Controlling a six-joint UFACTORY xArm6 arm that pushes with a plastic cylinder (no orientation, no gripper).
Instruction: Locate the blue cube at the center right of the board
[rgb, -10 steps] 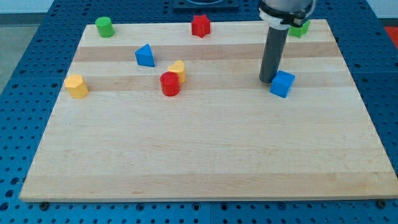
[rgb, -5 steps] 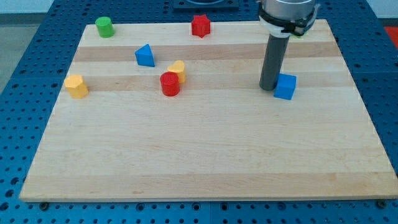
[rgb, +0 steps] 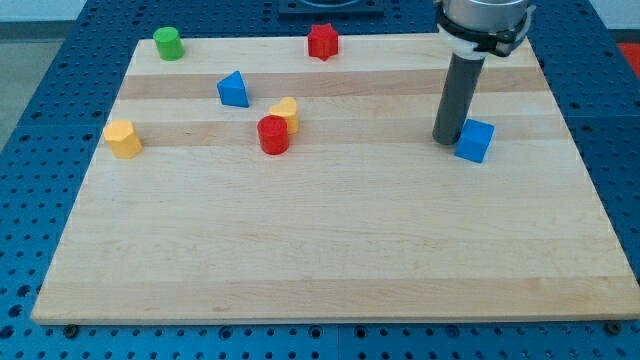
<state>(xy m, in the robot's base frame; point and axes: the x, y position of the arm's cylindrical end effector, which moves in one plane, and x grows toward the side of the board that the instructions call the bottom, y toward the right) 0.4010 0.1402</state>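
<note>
The blue cube (rgb: 475, 140) lies on the wooden board (rgb: 330, 240) at the centre right. My tip (rgb: 447, 140) rests on the board right against the cube's left side. The dark rod rises from it toward the view's top.
A blue triangular block (rgb: 233, 90), a red cylinder (rgb: 272, 135) touching a yellow block (rgb: 286, 113), and a yellow block (rgb: 123, 138) lie on the left half. A green cylinder (rgb: 167, 43) and a red star block (rgb: 322, 41) sit along the top edge.
My tip has moved toward the view's right and pushed the blue cube that way and slightly down. The green block at the top right is now hidden behind the arm.
</note>
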